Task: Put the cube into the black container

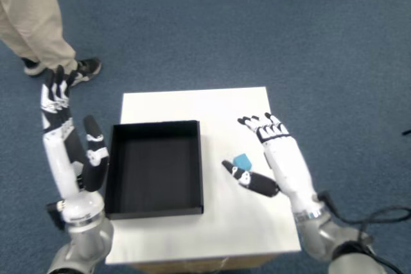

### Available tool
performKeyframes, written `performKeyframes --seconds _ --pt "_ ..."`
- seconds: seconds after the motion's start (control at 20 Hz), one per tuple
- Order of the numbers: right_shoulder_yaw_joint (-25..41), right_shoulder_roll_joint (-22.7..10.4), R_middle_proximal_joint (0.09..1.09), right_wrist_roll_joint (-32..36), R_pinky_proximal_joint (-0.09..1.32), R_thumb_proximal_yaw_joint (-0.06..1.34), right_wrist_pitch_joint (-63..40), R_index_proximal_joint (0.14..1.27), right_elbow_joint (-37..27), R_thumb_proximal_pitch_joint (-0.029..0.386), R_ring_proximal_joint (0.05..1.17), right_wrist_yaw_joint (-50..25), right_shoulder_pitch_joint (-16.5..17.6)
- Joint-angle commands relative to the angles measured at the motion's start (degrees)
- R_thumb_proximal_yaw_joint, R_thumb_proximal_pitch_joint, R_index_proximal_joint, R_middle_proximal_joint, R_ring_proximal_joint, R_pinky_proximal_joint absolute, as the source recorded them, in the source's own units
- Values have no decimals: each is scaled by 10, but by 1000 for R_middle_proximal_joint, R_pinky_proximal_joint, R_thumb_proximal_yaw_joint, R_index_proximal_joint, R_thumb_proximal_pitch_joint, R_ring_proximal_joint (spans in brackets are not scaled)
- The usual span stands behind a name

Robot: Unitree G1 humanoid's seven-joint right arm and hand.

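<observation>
Carpet [334, 49] of blue surrounds the small white table [199, 107] on every side, with open floor beyond its far and right edges. A person's leg [29, 14] in beige trousers and a dark shoe [80, 68] stand off the far left corner.

On the table, the black container [154, 168] sits against the left edge, stopping well short of the near edge; its walls are low and its floor holds nothing. Bare white surface lies between its right wall and the table's right edge, and along the far edge behind it.

The blue cube [243, 161] rests on the tabletop in that bare strip, closer to the right edge than to the container. The right hand [273, 158] reaches in over the right edge, its fingers [263, 126] spread and apart beyond the cube and its thumb [247, 179] stretched along the near side, so the cube lies between them; whether any digit touches it cannot be told. The left hand [70, 145] is raised, fingers extended, just off the left edge beside the container.
</observation>
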Motion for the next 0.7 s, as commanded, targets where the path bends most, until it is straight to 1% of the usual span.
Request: performKeyframes --seconds 0.05,0.2,0.3,0.5,0.7 --pt "28 -13 277 -17 124 326 89 309 -27 -5 271 -82 -30" --pt "41 -21 286 -33 134 310 181 322 -82 -8 277 -105 -30" --pt "43 -31 294 -36 145 302 220 330 -114 -10 283 -111 -36" --pt "43 -45 306 -36 152 299 266 346 -157 -14 289 -113 -51" --pt "29 -55 317 -22 157 303 299 361 -187 -16 294 -104 -57"
